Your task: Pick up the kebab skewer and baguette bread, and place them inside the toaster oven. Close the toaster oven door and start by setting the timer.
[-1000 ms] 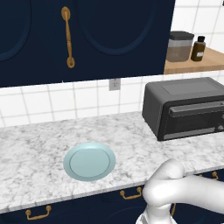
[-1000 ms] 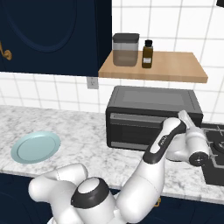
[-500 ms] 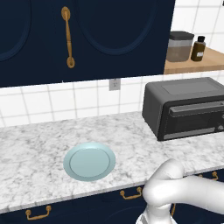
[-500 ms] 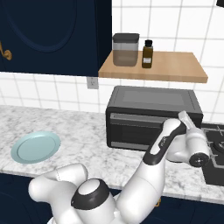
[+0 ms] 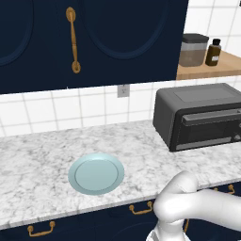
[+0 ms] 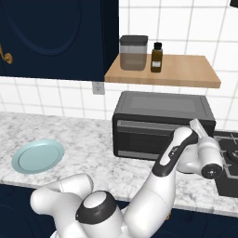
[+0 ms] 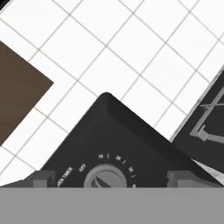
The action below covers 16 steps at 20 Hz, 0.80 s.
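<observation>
Toaster oven (image 6: 162,124) sits shut on the counter (image 5: 42,155), right of the plate (image 5: 96,172). Wide-open, empty gripper (image 7: 111,183) faces its timer dial (image 7: 105,178); closing off-centre risks the fingertips (image 7: 43,179) slipping off the knob, leaving the timer unset.

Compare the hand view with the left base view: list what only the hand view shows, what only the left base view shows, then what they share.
Only the hand view: the timer dial with its printed numbers, close up between the open gripper tips, and part of a stove grate.

Only the left base view: the light blue plate with nothing on it, the marble counter, the navy cabinets, the canister, the brown bottle, and the shut toaster oven door.

Both: the toaster oven, the white tiled wall and the wooden shelf.
</observation>
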Motion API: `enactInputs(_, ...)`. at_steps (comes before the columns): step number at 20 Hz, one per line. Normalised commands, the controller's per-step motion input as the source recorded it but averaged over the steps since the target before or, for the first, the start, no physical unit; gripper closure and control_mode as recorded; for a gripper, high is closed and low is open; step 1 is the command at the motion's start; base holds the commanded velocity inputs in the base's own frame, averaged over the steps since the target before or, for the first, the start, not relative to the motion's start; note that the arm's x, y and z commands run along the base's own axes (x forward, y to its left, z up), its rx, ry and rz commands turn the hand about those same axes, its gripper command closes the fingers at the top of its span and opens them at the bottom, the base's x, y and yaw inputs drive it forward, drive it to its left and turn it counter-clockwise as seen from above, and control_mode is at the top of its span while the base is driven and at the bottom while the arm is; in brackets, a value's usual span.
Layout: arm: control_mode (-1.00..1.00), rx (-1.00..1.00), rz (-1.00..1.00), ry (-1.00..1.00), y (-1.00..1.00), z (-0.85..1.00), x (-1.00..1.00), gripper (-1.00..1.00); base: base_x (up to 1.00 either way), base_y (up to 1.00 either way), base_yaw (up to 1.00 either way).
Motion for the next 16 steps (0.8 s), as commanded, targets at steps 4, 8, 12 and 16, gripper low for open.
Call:
enactInputs(4, -1.00, 0.00, 0.00, 0.00, 0.00, -0.02, 0.00, -1.00, 0.00, 0.00, 0.00)
enactInputs(8, -1.00, 0.00, 0.00, 0.00, 0.06, -0.04, 0.00, -1.00, 0.00, 0.00, 0.00)
enactInputs(12, -1.00, 0.00, 0.00, 0.00, 0.08, -0.04, 0.02, -1.00, 0.00, 0.00, 0.00)
enactInputs(16, -1.00, 0.00, 0.00, 0.00, 0.09, 0.00, 0.13, -1.00, 0.00, 0.00, 0.00)
